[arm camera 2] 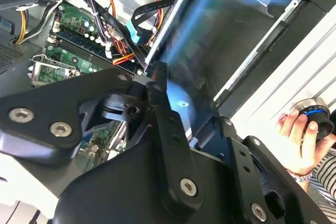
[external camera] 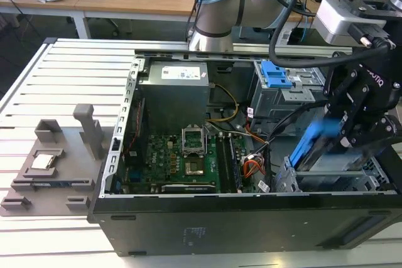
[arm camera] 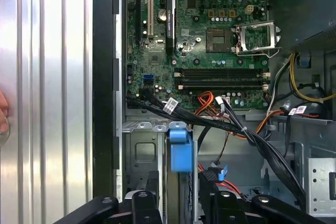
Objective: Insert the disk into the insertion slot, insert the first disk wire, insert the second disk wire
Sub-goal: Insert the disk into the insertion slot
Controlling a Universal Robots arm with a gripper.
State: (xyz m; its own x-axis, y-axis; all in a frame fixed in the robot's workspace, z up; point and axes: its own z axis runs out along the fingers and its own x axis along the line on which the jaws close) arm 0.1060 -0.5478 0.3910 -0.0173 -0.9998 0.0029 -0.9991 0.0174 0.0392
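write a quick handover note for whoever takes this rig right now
Gripper: at the disk; open or shut unclear.
Disk: tilted, lower end about at the insertion slot, not seated.
Done: nothing finished that shows.
Left: seating the disk and both wire steps; a blue-ended connector lies free beside the slot.

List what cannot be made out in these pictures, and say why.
1. The disk: smeared by motion in the exterior view; label indistinct.
2. The insertion slot: inside hidden behind the disk and gripper, exterior view.
3. A hand: cut off by the second wrist view's edge.
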